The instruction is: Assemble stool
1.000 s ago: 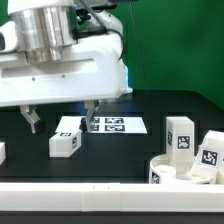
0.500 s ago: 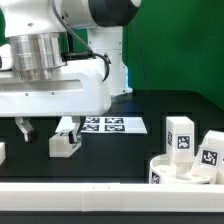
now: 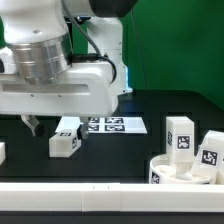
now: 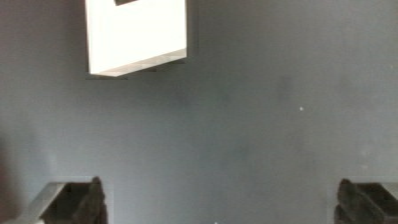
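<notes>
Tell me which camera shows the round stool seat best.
The exterior view: the seat sits at its lower right, ring-shaped rim clear, its base hidden by the white rail. The wrist view shows none of it, only the black table, one white leg and the open gripper.

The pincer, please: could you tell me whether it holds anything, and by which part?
Nothing: the pincer is open over bare table, clear of the white leg.

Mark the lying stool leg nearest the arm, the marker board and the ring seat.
lying leg [image 3: 64, 144]: exterior view, on its front face.
marker board [image 3: 138, 126]: exterior view, on its bare white end.
ring seat [image 3: 170, 164]: exterior view, on its upper rim.
</notes>
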Action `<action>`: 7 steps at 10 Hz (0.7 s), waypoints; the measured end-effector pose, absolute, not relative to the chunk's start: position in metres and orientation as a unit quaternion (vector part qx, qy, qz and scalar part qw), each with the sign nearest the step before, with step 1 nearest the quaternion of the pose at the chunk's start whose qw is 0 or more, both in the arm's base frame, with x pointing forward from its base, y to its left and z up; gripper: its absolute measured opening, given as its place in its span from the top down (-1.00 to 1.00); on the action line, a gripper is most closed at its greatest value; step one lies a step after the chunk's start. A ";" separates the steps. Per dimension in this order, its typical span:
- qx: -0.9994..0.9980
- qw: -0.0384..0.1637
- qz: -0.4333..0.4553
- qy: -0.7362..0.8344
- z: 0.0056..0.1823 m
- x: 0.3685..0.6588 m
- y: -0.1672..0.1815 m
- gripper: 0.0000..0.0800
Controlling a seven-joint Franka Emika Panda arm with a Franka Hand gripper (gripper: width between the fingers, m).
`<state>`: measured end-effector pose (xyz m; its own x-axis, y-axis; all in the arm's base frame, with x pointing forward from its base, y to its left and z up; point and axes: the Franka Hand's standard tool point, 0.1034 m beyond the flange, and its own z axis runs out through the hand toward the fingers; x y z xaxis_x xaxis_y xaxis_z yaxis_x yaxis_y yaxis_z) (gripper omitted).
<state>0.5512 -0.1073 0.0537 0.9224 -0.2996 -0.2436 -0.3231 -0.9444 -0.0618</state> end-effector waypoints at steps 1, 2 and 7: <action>-0.976 0.059 0.148 0.145 0.051 0.544 -0.109 -0.62; -0.968 0.076 0.186 0.154 0.048 0.538 -0.113 -0.62; -0.921 0.110 0.344 0.145 0.038 0.519 -0.113 -0.62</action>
